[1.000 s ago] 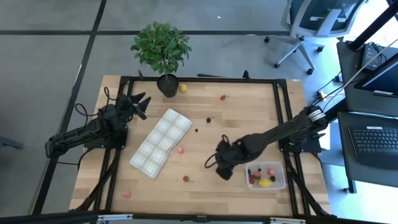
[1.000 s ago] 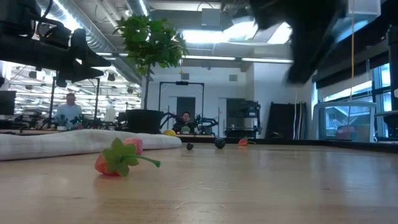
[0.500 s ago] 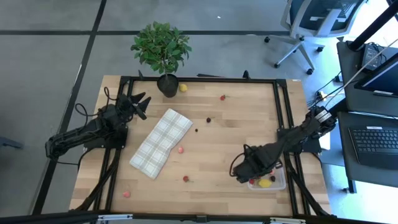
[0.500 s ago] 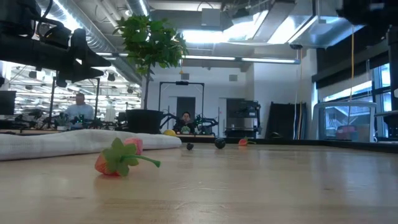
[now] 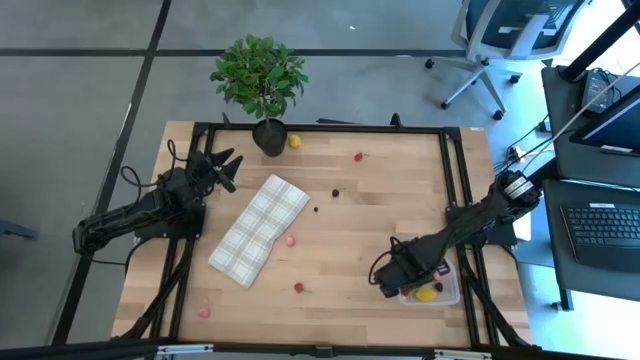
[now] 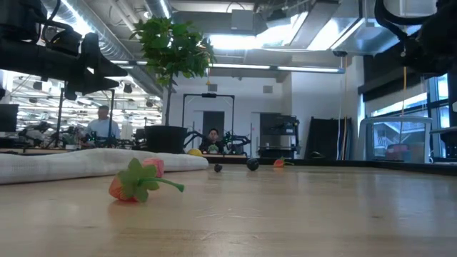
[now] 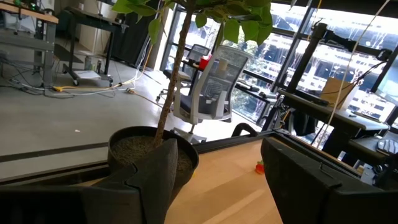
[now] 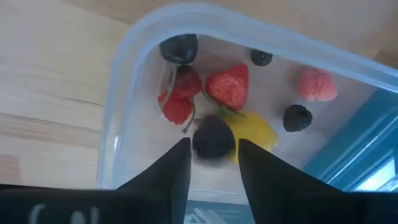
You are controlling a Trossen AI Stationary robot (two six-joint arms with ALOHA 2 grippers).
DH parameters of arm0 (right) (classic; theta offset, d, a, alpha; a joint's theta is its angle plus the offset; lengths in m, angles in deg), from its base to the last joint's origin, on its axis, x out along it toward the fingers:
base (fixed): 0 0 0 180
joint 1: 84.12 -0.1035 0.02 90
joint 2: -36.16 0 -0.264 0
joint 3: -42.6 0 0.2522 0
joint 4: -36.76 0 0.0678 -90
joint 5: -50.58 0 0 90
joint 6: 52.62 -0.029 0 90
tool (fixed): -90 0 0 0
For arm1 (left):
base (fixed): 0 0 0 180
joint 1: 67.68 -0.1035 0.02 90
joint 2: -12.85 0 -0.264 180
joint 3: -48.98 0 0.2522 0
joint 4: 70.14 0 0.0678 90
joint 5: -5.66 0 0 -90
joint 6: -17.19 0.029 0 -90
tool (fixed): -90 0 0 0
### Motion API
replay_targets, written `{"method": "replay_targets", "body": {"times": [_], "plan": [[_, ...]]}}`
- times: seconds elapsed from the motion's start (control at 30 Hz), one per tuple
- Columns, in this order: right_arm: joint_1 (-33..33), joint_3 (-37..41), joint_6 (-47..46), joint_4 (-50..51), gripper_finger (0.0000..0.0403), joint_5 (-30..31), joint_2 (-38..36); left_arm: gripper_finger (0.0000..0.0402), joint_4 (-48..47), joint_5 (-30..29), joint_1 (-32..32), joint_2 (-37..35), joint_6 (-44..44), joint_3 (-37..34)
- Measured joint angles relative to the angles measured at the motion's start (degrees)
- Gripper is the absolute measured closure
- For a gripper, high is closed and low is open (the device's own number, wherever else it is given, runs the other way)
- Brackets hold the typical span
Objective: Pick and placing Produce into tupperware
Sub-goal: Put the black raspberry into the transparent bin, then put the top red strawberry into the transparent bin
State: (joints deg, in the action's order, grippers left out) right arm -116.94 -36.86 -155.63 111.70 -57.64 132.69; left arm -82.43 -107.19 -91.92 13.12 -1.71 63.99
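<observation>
The tupperware point(image 5: 443, 291) is a clear tub near the table's near right corner; in the right wrist view its rim point(image 8: 122, 118) encloses strawberries, dark berries, a pink piece and a yellow lemon point(image 8: 255, 130). My right gripper point(image 5: 389, 283) hovers over the tub's left end, opening to let go of a dark berry point(image 8: 213, 138). More produce lies loose on the table: a lemon point(image 5: 294, 141), a red piece point(image 5: 358, 156), a dark berry point(image 5: 335, 192), a pink piece point(image 5: 291, 240) and a strawberry point(image 5: 298, 287), also seen as a strawberry point(image 6: 136, 182) in the low view. My left gripper point(image 5: 228, 168) waits open at the far left. My right gripper is letting the dark berry point(image 8: 213, 138) go from between its two fingertips point(image 8: 180, 163), coming from above and pointing down into the tub. The berry is still above the fruit lying in the tub.
A plaid cloth point(image 5: 260, 228) lies left of centre. A potted plant point(image 5: 260, 80) stands at the far edge, its pot point(image 7: 152, 149) right before my left gripper. Another pink piece point(image 5: 204, 312) lies near the near left corner. Office chair and desks stand beyond the table's right.
My right gripper has moved from the table's middle toward the right and near edges, ending over the tub's left end. In the low view it has left the top centre for the top right. The left arm kept still.
</observation>
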Motion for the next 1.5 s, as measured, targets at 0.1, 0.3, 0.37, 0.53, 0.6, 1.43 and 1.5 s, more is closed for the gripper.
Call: {"method": "replay_targets", "body": {"times": [0.1, 0.3, 0.37, 0.53, 0.6, 1.43, 1.5], "plan": [[0.0, -0.02, 0.12, -0.18, 0.0251, -0.05, 0.0, 0.0176, 0.0, 0.0, 0.0, 0.0, 0.0, 0.01], [0.09, -0.05, 0.4, 0.91, 0.0207, -2.34, -0.12, 0.0176, 0.0, 0.0, 0.0, 0.0, 0.0, 0.0], [0.31, -1.28, 0.77, 2.62, 0.0196, -3.47, -0.63, 0.0176, 0.02, 0.0, 0.01, 0.0, 0.0, 0.01], [1.08, -10.1, 4.09, 10.17, 0.0185, 5.78, -3.02, 0.0176, 0.02, 0.01, 0.0, 0.0, -0.01, 0.0], [1.89, -13.94, 6.93, 12.62, 0.0186, 12.31, -4.04, 0.0176, 0.04, 0.0, -0.01, 0.0, 0.0, 0.01], [48.19, -20.88, 49.12, 1.55, 0.0185, 34.35, -5.35, 0.0176, 0.02, 0.0, 0.01, -0.02, -0.02, -0.01], [52.73, -18.62, 53.15, -5.41, 0.0185, 30.0, -5.33, 0.0176, 0.02, 0.0, 0.01, 0.0, -0.04, -0.01]]}}
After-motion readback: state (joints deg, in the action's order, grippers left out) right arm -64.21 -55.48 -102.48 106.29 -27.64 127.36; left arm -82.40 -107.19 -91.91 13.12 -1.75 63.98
